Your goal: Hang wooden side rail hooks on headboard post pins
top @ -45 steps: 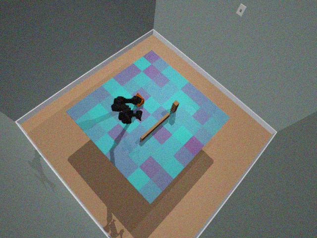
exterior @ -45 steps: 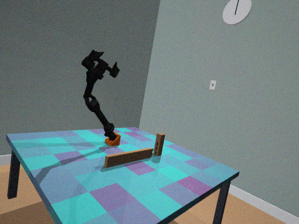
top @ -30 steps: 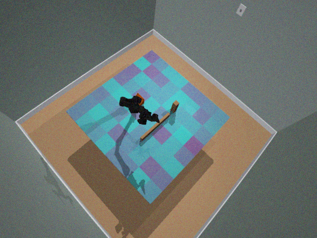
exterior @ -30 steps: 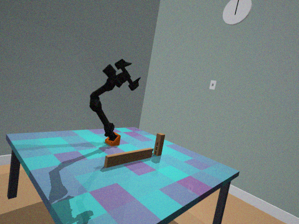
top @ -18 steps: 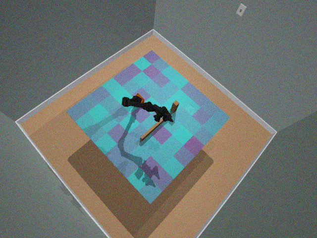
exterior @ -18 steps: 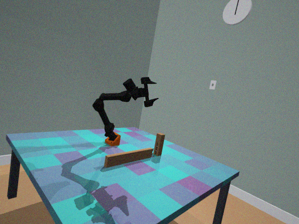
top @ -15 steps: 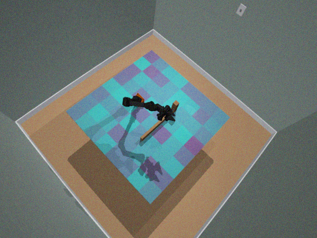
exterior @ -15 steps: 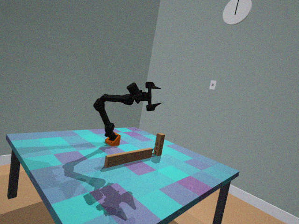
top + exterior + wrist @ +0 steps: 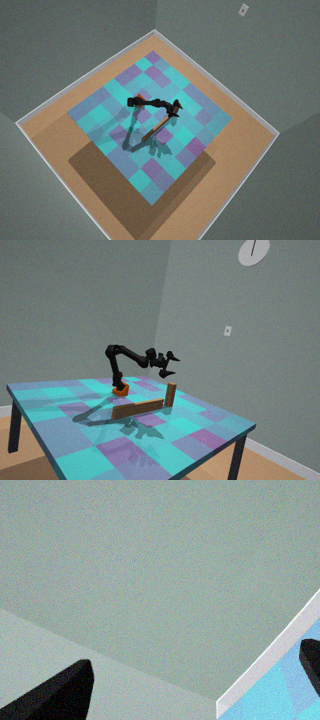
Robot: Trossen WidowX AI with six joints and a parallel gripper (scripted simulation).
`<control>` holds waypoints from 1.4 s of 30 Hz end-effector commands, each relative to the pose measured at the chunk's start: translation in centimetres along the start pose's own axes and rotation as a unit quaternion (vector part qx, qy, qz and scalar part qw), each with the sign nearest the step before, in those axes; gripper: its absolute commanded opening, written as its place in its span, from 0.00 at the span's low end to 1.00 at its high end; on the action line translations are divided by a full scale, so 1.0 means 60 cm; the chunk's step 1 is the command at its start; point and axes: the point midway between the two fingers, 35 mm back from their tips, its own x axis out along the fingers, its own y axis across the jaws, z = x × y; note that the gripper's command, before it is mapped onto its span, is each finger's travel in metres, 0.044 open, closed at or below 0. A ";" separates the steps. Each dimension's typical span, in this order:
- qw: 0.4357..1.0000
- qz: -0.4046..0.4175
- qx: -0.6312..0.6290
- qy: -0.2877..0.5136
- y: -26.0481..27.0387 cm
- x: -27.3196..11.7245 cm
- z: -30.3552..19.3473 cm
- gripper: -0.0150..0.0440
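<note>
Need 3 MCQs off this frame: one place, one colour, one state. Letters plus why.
1. Where is the wooden side rail?
A) on the floor
B) on the patchwork-topped table
C) between the jaws

2. Colour of the arm's base?
A) orange
B) white
C) green

3. State of the black gripper?
A) shut on the rail
B) shut, holding nothing
C) open, holding nothing

Key:
1 B: exterior view shows it on the tabletop, near the upright wooden post.
2 A: orange block under the black arm.
3 C: wrist view shows the jaws wide apart, nothing between.
</note>
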 end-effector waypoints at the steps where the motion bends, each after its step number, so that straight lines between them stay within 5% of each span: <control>1: 0.996 0.005 -0.085 0.040 -0.022 -0.036 -0.091 1.00; 11: 0.930 0.047 -0.334 0.145 -0.115 -0.195 -0.281 1.00; 20: 0.815 0.040 -0.537 0.212 -0.241 -0.324 -0.318 1.00; 42: 0.811 0.041 -0.543 0.215 -0.243 -0.326 -0.320 1.00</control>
